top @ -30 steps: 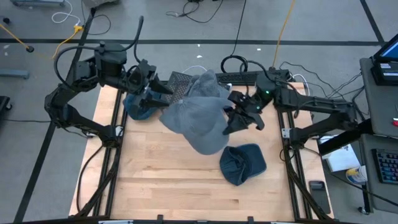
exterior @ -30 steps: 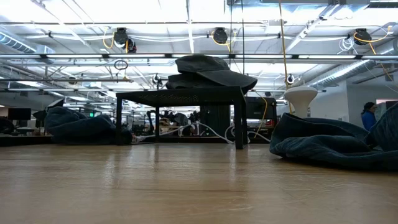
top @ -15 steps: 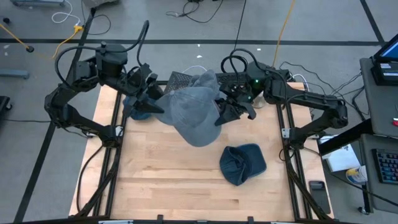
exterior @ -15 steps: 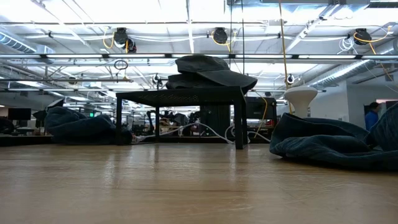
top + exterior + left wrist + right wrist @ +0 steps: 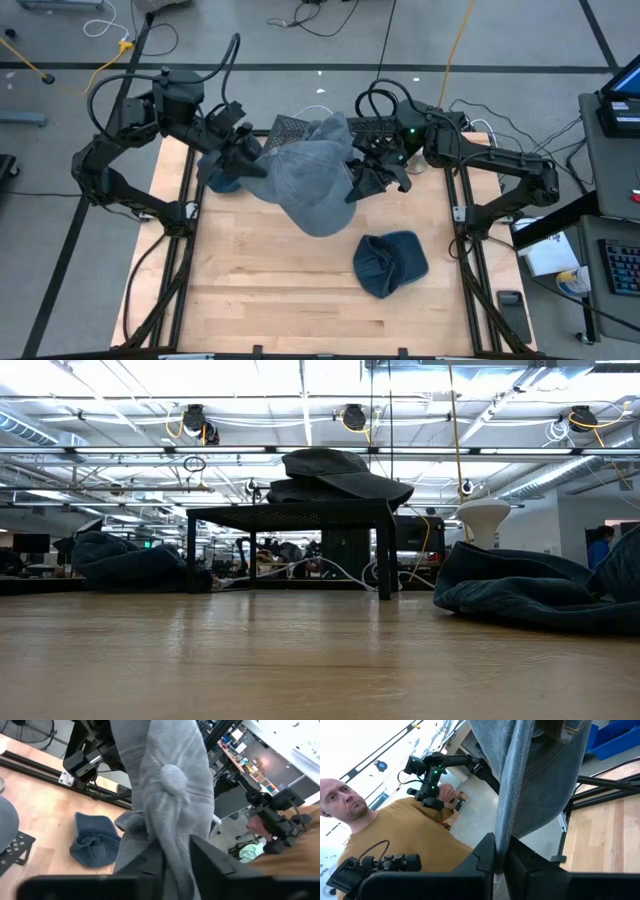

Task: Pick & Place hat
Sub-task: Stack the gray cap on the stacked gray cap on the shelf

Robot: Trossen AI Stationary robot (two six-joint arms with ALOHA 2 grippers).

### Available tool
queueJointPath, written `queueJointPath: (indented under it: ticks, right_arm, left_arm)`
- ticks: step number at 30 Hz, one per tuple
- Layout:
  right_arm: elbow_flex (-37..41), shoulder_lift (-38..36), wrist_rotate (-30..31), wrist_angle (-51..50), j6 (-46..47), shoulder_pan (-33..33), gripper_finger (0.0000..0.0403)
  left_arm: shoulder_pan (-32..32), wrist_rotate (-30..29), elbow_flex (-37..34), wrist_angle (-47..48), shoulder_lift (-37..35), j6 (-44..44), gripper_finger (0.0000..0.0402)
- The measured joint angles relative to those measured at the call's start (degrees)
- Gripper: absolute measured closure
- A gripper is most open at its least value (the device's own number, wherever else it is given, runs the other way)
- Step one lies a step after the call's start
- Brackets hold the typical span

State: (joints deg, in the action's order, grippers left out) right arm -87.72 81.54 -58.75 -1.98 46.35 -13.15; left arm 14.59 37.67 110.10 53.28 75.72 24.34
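Observation:
A grey hat [image 5: 305, 190] hangs spread between my two grippers above the far half of the table. My left gripper [image 5: 252, 162] is shut on its left side and my right gripper [image 5: 358, 185] on its right side. In the left wrist view the grey hat [image 5: 170, 795] fills the middle above my left gripper [image 5: 175, 859]. In the right wrist view its edge runs down into my right gripper [image 5: 501, 851]. A black stand [image 5: 290, 515] at the far edge carries dark hats [image 5: 340, 475] on its top. My left gripper pinches bunched grey cloth [image 5: 172, 847] at the hat's left side between its two fingers, coming level from the table's left. The hat is lifted clear of the table. My right gripper pinches the hat's thin right edge [image 5: 506, 832] between its two fingers, reaching in from the table's right. The cloth rises from the fingers in a curve, held off the table.
A blue hat [image 5: 390, 262] lies on the table near its right side, and another blue hat [image 5: 220, 172] lies under my left arm. The black stand [image 5: 290, 128] sits just beyond the held hat. A person in a mustard shirt [image 5: 395, 835] shows beyond the table.
My right gripper has moved toward the table's left and far edge, staying shut on the grey hat. The hat has gone with it, shifting toward the black stand and bunching narrower between the two grippers. Little has moved in the last half second.

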Motion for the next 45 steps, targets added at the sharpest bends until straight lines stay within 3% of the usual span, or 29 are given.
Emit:
queueJointPath:
  ticks: [4, 9, 15, 20, 26, 31, 34, 39, 45]
  right_arm:
    - [0.0, 0.0, 0.48, 0.0, -1.02, 0.0, 0.0385]
    - [0.0, 0.0, 4.52, 0.03, -3.33, 0.77, 0.0367]
    - [0.0, 0.0, 4.62, -2.64, -4.15, 1.66, 0.0284]
    - [0.0, 0.0, 7.02, -13.32, -9.15, 1.57, 0.0201]
    - [0.02, 0.0, 19.69, -25.17, -21.0, 2.05, 0.0147]
    - [0.02, 0.0, 30.03, -21.09, -31.78, 5.36, 0.0146]
    - [0.02, 0.0, 37.62, -17.63, -33.51, 7.32, 0.015]
    - [0.04, 0.0, 48.33, -11.08, -20.17, 9.65, 0.0155]
    - [0.04, 0.0, 49.98, 0.42, -6.93, 11.11, 0.0156]
  left_arm:
    - [0.01, 0.0, 0.0, 0.0, 0.0, 0.47, 0.039]
    - [0.0, 0.73, 0.0, -0.11, 0.0, 0.9, 0.0397]
    - [1.36, 5.83, 0.04, -4.37, -0.84, 0.42, 0.0398]
    - [3.78, 7.26, 0.04, -8.56, -2.3, 1.83, 0.0399]
    - [6.84, 7.76, 0.04, -15.98, -3.83, 6.37, 0.04]
    - [8.57, 7.42, 0.04, -26.29, -3.96, 12.09, 0.04]
    - [9.42, 7.4, 0.03, -30.61, -3.93, 13.75, 0.04]
    - [10.28, 6.33, 0.04, -33.88, -3.82, 12.24, 0.04]
    - [10.25, 2.4, 0.02, -37.58, -3.85, 7.18, 0.04]
